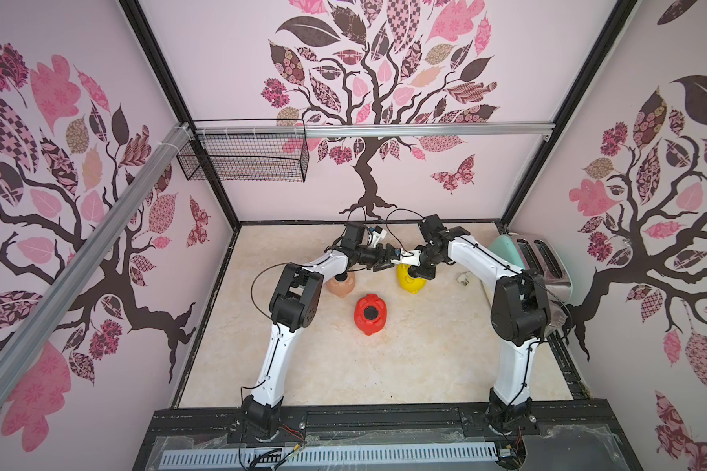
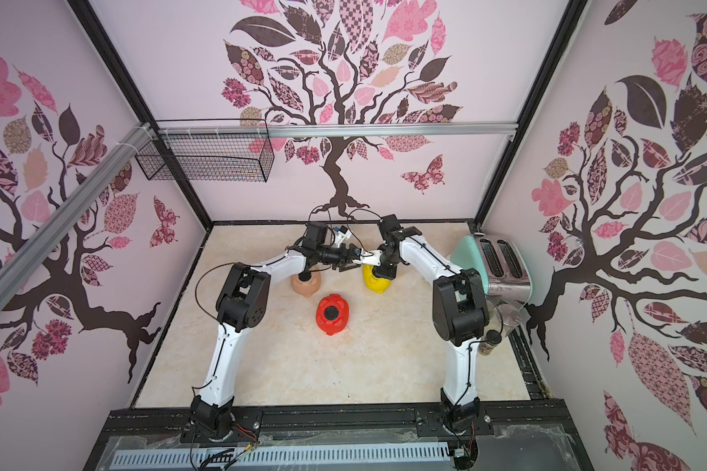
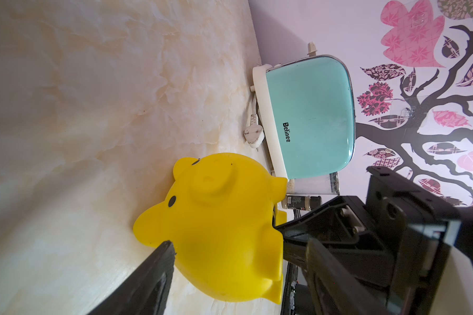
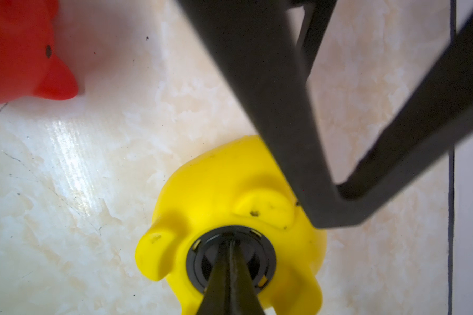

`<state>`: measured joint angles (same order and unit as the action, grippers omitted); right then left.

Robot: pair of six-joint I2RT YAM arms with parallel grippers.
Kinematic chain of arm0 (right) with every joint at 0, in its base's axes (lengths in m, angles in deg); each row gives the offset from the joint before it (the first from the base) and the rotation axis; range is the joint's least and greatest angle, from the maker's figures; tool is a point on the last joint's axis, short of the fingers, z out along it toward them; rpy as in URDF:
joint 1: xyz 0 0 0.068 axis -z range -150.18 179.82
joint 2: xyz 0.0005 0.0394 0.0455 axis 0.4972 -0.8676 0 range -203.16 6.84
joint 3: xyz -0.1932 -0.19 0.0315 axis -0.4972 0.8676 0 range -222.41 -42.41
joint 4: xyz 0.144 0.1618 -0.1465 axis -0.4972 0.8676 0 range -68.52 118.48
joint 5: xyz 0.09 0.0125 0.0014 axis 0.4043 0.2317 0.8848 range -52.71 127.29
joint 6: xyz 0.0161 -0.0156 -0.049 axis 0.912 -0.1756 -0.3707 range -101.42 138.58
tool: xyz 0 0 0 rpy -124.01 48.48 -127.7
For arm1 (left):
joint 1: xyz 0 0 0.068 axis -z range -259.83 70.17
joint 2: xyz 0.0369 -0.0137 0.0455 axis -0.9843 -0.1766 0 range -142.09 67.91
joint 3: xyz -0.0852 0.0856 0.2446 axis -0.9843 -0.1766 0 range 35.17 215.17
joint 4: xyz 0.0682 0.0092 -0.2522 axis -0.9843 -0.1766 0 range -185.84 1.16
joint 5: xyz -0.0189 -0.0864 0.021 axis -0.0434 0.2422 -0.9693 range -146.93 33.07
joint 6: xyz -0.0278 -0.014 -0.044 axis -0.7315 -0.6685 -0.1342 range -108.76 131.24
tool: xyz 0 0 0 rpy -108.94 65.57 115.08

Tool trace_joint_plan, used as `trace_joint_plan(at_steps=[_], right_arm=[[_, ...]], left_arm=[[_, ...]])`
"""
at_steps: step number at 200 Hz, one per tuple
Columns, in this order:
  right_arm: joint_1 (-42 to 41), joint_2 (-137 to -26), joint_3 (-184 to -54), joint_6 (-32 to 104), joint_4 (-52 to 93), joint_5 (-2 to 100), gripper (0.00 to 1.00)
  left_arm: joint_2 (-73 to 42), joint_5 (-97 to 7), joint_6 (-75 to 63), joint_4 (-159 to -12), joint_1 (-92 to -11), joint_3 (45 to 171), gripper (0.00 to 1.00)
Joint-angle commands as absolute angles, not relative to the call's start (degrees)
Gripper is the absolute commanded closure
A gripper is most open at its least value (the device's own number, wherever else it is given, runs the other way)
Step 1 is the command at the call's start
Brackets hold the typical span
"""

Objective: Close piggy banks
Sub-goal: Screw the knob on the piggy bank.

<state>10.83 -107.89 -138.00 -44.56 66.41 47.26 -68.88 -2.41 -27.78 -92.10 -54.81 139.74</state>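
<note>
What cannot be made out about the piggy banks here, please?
- Peach pig: belly partly hidden by the left arm, both top views.
- Yellow pig: whether the left jaws press it is unclear, left wrist view; plug seating hidden by the right jaws, right wrist view.
- Red pig: cut off by the right wrist view's edge.

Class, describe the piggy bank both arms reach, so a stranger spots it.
Find the mint toaster by the right wall. Left of it, where both arms meet, lies the yellow piggy bank. Its neighbours are a red pig and a peach pig.

Yellow piggy bank [image 4: 216, 191] is lying belly-up, plugged, gripped between left fingers [image 3: 159, 272], under right fingers [image 4: 219, 286]; red pig [image 1: 362, 324] and peach pig [image 1: 343, 290] are lying clear.
</note>
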Motion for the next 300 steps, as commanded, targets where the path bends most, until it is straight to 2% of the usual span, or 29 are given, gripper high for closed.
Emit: trace_joint_plan(at_steps=[1,87,164,192,300], right_arm=[[10.92,-112.87,-136.63,-43.06,69.50,47.08,1.00],[10.92,-112.95,-136.80,-42.94,69.65,46.96,1.00],[10.94,-112.85,-136.66,-42.61,69.80,46.92,1.00],[10.92,-112.73,-136.63,-42.56,69.73,46.61,1.00],[10.92,-112.67,-136.07,-38.98,68.18,46.07,1.00]], left_arm=[[-70.78,-1.48,-26.90,-92.26,-54.34,141.43,0.21],[-71.60,-0.60,-24.85,-94.58,-53.20,142.98,0.16],[-74.58,-2.48,-22.96,-100.71,-52.41,146.00,0.17],[-77.16,-3.17,-21.63,-105.43,-52.50,150.50,0.20],[-77.46,-3.41,-21.44,-105.84,-52.50,150.40,0.22]])
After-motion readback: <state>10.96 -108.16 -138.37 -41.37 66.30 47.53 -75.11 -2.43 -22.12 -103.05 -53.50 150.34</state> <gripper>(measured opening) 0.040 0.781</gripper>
